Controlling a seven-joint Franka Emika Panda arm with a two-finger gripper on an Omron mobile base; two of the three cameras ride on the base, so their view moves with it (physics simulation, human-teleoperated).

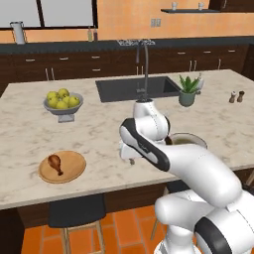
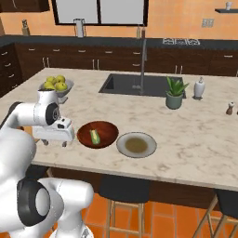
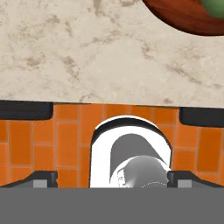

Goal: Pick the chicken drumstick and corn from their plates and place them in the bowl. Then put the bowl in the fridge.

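Closest to the lens, the gripper (image 2: pixel 55 141) hangs just above the marble island counter (image 1: pixel 99 124), between the two stations, and the fingers stand apart with nothing between them: an open, empty hand. From the hand camera you catch a slice of the dark wooden bowl (image 3: pixel 188 17) at the upper right, with a green scrap of the cob peeking over its rim.

Score so far: one in, one to go. The corn (image 2: pixel 95 136) already lies inside the bowl (image 2: pixel 97 135), and beside it, just to the right in the right base view, the grey ceramic plate (image 2: pixel 136 144) shows a brownish middle. That half of the loading looks done.

Now the other half. The chicken drumstick (image 1: pixel 55 163) rests on the tan wooden plate (image 1: pixel 62 166) near the front edge of the counter, well apart from the bowl, on the far side of the arm as the left base view has it. Its long axis runs diagonally across the plate: rounded meaty end toward the back and left, thin bone end toward the front edge and slightly right. The corn's axis runs roughly front to back in the bowl, slightly tilted.

Still ahead, I'd judge: grab the drumstick, drop it in, then carry the bowl to the fridge.
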